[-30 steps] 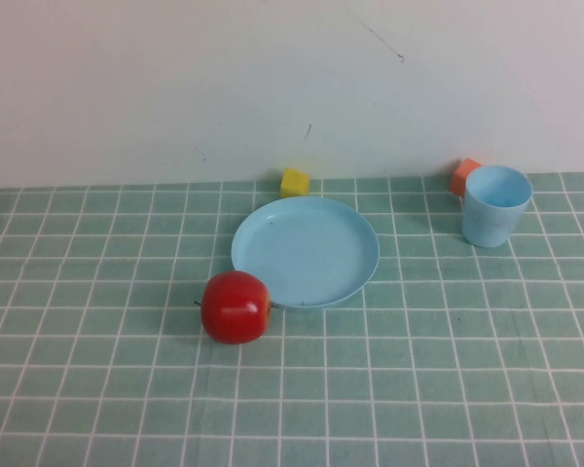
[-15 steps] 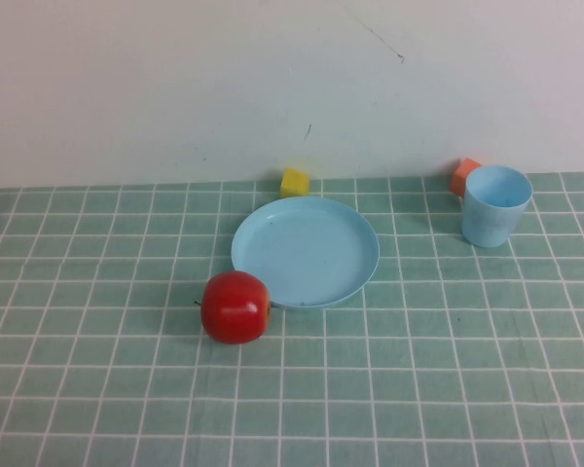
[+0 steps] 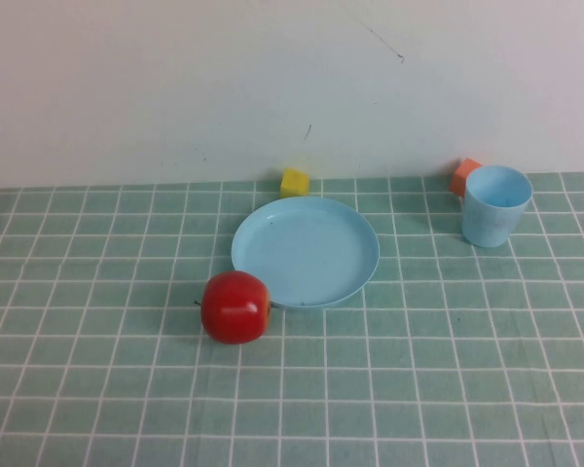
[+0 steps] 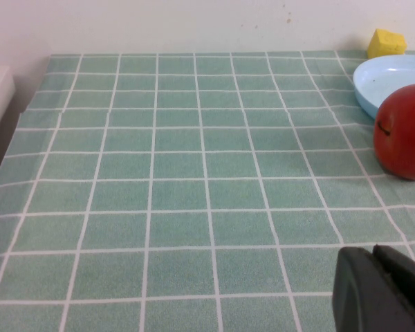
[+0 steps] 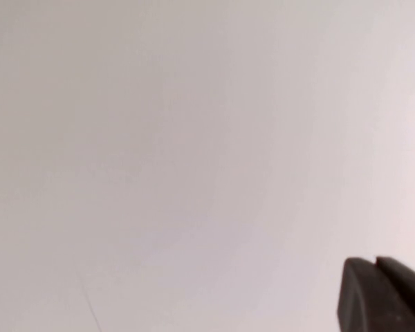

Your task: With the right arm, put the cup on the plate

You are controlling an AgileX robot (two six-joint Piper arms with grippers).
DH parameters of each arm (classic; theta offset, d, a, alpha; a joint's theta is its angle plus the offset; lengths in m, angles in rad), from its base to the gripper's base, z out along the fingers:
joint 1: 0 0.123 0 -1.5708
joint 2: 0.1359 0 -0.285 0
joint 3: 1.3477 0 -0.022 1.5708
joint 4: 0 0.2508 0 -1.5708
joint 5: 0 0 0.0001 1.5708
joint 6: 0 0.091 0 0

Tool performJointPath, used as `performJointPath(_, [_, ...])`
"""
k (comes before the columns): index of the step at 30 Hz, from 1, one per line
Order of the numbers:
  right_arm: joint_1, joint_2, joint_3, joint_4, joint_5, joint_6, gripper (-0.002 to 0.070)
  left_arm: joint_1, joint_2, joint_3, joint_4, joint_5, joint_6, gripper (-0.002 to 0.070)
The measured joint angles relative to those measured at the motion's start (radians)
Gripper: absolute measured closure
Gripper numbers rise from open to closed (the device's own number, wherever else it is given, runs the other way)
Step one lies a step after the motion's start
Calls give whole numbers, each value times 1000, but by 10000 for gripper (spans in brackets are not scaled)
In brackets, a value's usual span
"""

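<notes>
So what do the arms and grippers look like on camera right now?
Little shows. The left gripper is a matte black block with a thin seam between its closed jaws, low over the green checked cloth. The right gripper looks the same, black against a plain white wall. No arms, sleeves, cables or markings are visible.

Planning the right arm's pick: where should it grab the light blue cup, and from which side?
Probably across the cup wall near its open rim, coming from above or the near side: it stands upright, mouth up, tapering downward. An orange block sits close behind it, against the wall. The plate lies to its left. Right gripper faces blank wall, left gripper is low over the cloth; both look shut.
</notes>
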Motion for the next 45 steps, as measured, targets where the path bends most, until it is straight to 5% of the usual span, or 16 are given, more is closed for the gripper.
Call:
performJointPath(13, [0,0,-3,112,-48,87,679,0,0,0,0,0,0,678])
performJointPath(24, [0,13,-404,101,513,89,679,0,0,0,0,0,0,678])
performJointPath(31, [0,221,-684,101,879,78,679,0,0,0,0,0,0,678])
performJointPath(39, [0,574,-889,329,1304,-270,679,0,0,0,0,0,0,678])
performJointPath(45, [0,833,-967,670,1481,-601,679,0,0,0,0,0,0,678])
